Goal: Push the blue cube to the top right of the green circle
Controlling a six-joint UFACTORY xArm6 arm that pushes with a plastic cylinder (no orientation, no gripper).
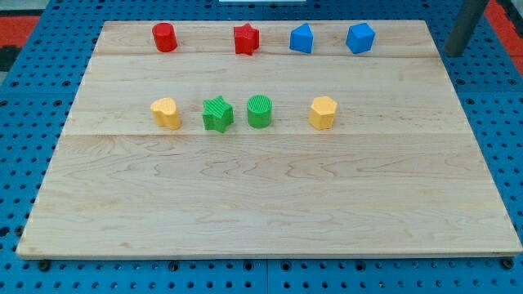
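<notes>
The blue cube (360,37) sits near the view's top edge of the wooden board (261,204), right of centre. The green circle (259,111), a ribbed cylinder, stands in the middle row, below and left of the cube. My tip (454,54) is at the view's top right, just off the board's right corner, over the blue pegboard. It is right of the blue cube and apart from it, touching no block.
A second blue block (301,38), triangular, sits left of the cube. A red star (246,39) and a red cylinder (164,37) share the top row. A green star (217,113), a yellow heart (166,113) and a yellow hexagon (323,113) flank the green circle.
</notes>
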